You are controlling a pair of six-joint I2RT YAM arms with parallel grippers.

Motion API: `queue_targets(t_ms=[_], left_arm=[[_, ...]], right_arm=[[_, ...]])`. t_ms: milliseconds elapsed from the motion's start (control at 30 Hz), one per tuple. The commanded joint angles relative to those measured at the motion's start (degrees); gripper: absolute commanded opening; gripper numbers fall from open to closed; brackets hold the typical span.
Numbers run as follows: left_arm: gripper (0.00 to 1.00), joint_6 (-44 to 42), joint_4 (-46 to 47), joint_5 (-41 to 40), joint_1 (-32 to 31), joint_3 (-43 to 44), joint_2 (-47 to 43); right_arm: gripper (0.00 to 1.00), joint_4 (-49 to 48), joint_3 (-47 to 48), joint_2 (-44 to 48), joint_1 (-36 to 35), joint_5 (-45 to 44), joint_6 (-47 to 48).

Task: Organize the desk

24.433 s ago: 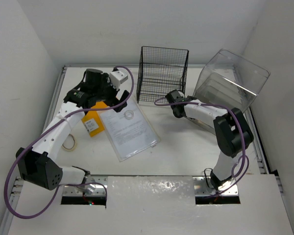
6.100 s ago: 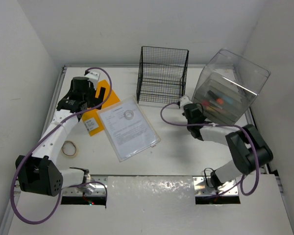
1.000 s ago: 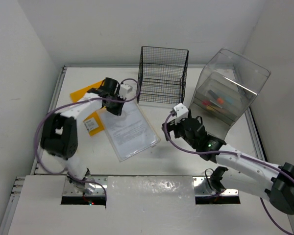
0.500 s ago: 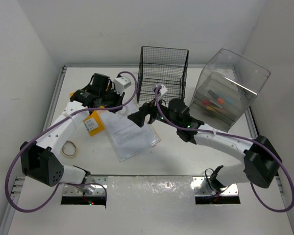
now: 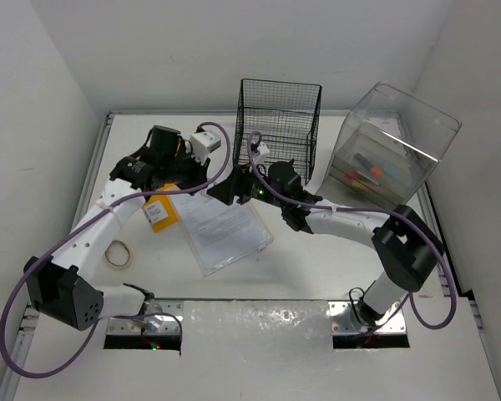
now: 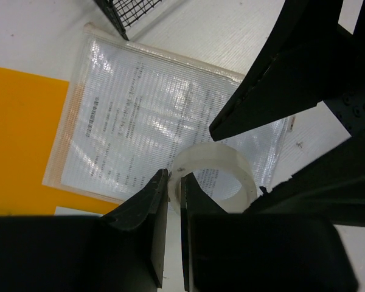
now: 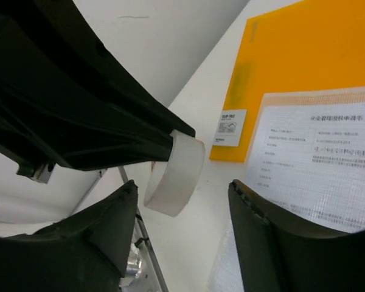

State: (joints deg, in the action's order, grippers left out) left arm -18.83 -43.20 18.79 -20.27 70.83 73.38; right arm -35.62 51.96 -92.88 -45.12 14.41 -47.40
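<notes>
The desk [image 5: 317, 259] is a white tabletop with metal rails. Over its left-middle, my left gripper [image 6: 174, 182] is shut on the wall of a translucent white tape roll [image 6: 210, 153], holding it above the clear document pouch [image 6: 134, 121]. My right gripper [image 7: 182, 184] is open, one finger on each side of the same roll [image 7: 173, 173], with a gap at both sides. In the top view the two grippers meet near the left gripper [image 5: 202, 184] and right gripper [image 5: 221, 190]; the roll is hardly visible there.
An orange folder [image 5: 160, 209] lies partly under the pouch [image 5: 225, 230]. A black wire-mesh rack [image 5: 277, 125] stands at the back. A clear plastic drawer box [image 5: 392, 150] is at the back right. A beige tape ring [image 5: 117, 253] lies at the left.
The left gripper has lifted the white roll off the pouch. The right arm has swung left across the desk to it, and its jaws have narrowed around the roll.
</notes>
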Motion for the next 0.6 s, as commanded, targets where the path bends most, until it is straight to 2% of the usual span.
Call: queue_targets(t_ms=[0,133,167,267,400,467,500,533,567], left_arm=[[0.0,-0.86,0.84,1.95,-0.47,0.1,-1.84],[0.0,-0.77,1.01,2.31,-0.47,-0.51,-1.84],[0.0,-0.77,1.1,2.48,-0.47,-0.69,-1.84],[0.0,-0.68,1.36,2.66,-0.47,-0.87,-1.93],[0.0,-0.68,1.37,2.4,-0.47,-0.6,-2.19],[0.0,-0.77,1.36,1.61,-0.47,-0.43,-2.28],[0.08,-0.86,1.19,1.34,-0.47,-0.34,-2.19],[0.23,-1.38,1.01,0.99,-0.47,-0.17,-2.19],[0.57,-1.73,0.66,0.82,-0.47,0.01,-2.11]], right_arm=[[0.58,-7.36,2.88,-0.37,0.39,1.93,-2.17],[0.46,-8.15,2.88,-0.81,0.39,1.58,-2.52],[0.38,-8.07,3.05,-1.07,0.39,1.67,-2.7],[0.26,-8.07,3.41,-1.78,0.39,1.93,-3.14],[0.01,-7.28,3.32,-1.78,0.39,1.58,-2.88],[0.0,-5.96,2.88,-1.34,0.65,1.06,-1.83],[0.0,-5.35,2.7,-1.08,0.83,0.79,-1.21],[0.0,-3.69,1.92,-0.03,0.91,-0.43,0.27],[0.0,-2.45,1.48,0.59,1.35,-1.31,1.42]])
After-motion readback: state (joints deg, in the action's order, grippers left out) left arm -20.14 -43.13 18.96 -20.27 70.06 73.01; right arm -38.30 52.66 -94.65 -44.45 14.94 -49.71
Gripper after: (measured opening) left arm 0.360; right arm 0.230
